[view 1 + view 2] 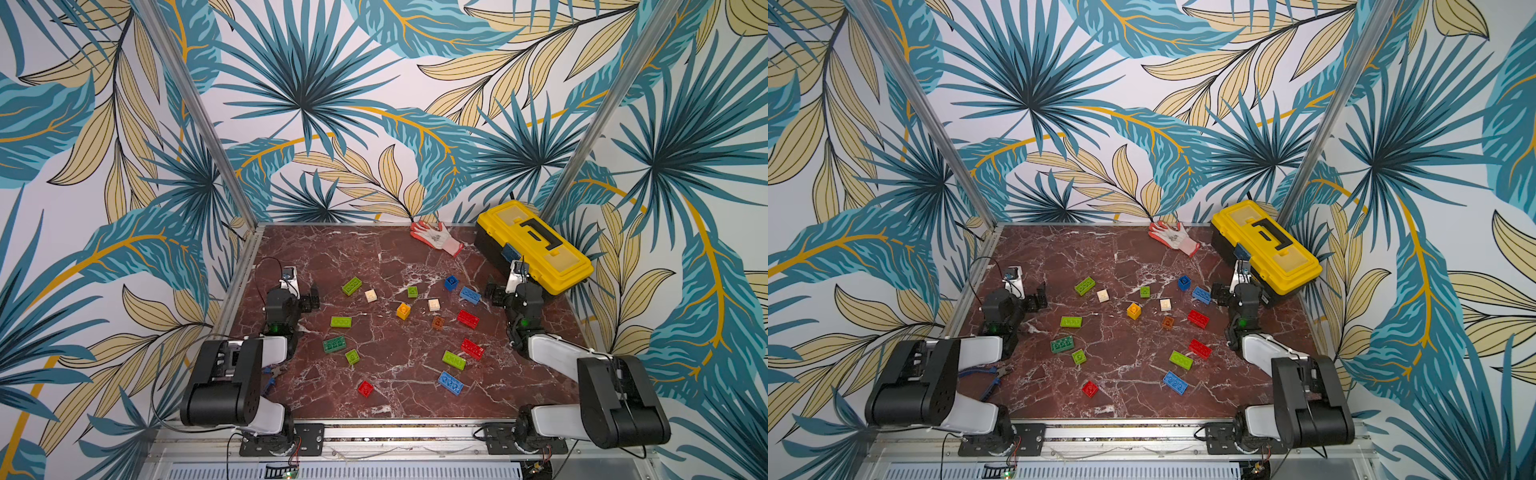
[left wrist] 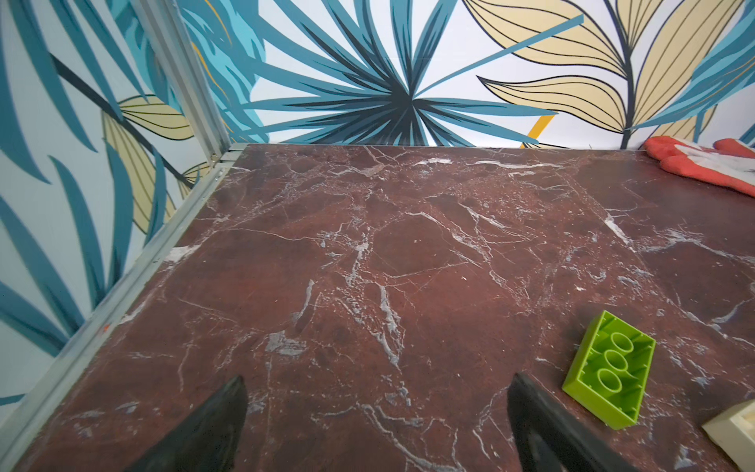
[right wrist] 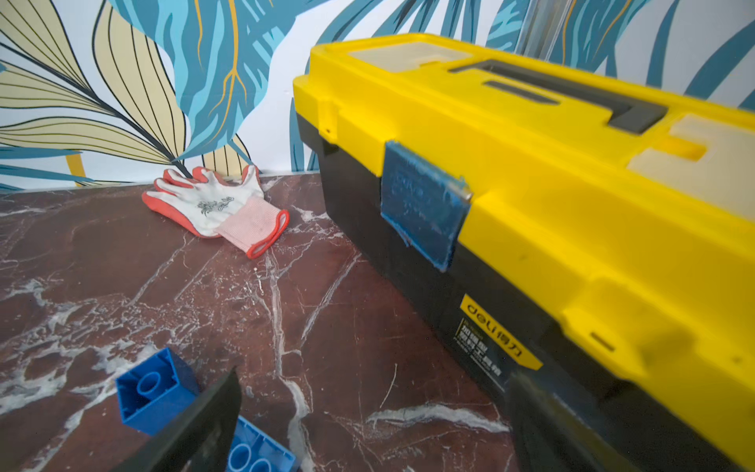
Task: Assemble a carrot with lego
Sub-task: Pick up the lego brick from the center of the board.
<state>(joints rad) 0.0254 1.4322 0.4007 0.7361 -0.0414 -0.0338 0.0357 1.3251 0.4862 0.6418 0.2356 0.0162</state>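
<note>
Maroon marble-patterned tabletop (image 1: 374, 257) carries scattered small, studded, multicoloured plastic lego bricks (image 1: 403, 311); left gripper (image 2: 378, 380) and right gripper (image 3: 374, 374) both show jaws spread wide.

Lego (image 1: 467, 318) glossy plastic; table (image 1: 340, 249) smooth marble-look; glove (image 3: 220, 204) knit cloth; toolbox (image 3: 531, 171) scuffed plastic.

The desk (image 1: 395, 249) is red-brown marble; lego (image 1: 403, 311) is green, red, blue, yellow, cream, perhaps orange; toolbox (image 1: 536, 245) yellow-black; glove (image 1: 438, 237) white-red.
</note>
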